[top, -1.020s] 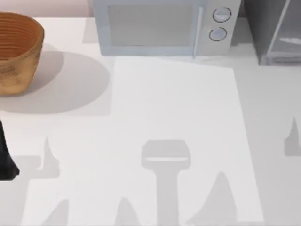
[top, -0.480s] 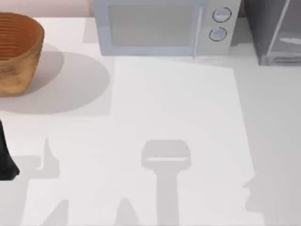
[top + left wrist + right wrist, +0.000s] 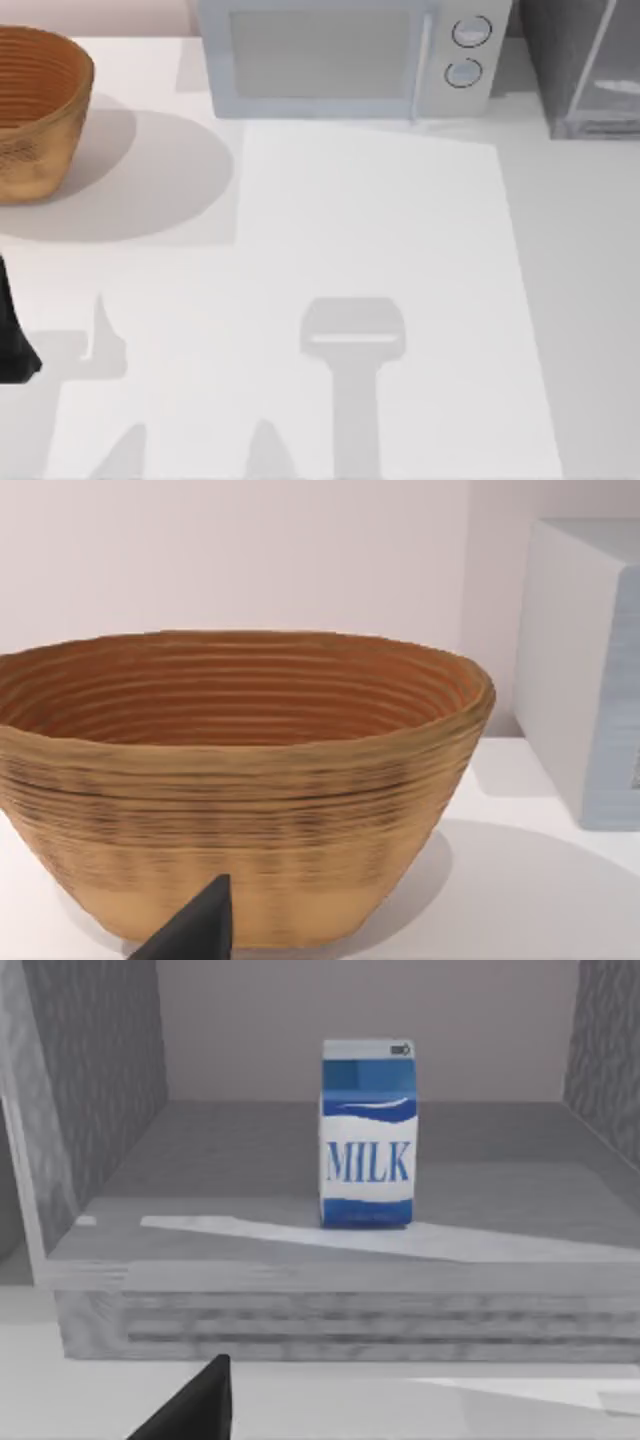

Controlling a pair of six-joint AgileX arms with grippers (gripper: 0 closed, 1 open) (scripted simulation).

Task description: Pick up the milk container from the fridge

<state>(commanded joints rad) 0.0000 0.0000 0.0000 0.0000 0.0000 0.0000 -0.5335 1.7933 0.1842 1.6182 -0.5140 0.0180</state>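
We are near the start. The milk container [image 3: 367, 1135] stands upright on the floor of the fridge [image 3: 100, 1110], a little way in from its open front, and nothing holds it. Our right gripper faces the fridge; we cannot tell how its fingers stand. We must reach in, grab and lift. Our left arm [image 3: 12, 340] waits by the basket [image 3: 240, 780].

Rendered kitchen counter setting — plain white table [image 3: 380, 260] against a pale pinkish wall. Light-grey microwave [image 3: 345, 58] with two round dials at the back; dark grey fridge [image 3: 585, 65] at the back right, milk container [image 3: 367, 1133] upright inside — woven basket [image 3: 35, 110] at the left.
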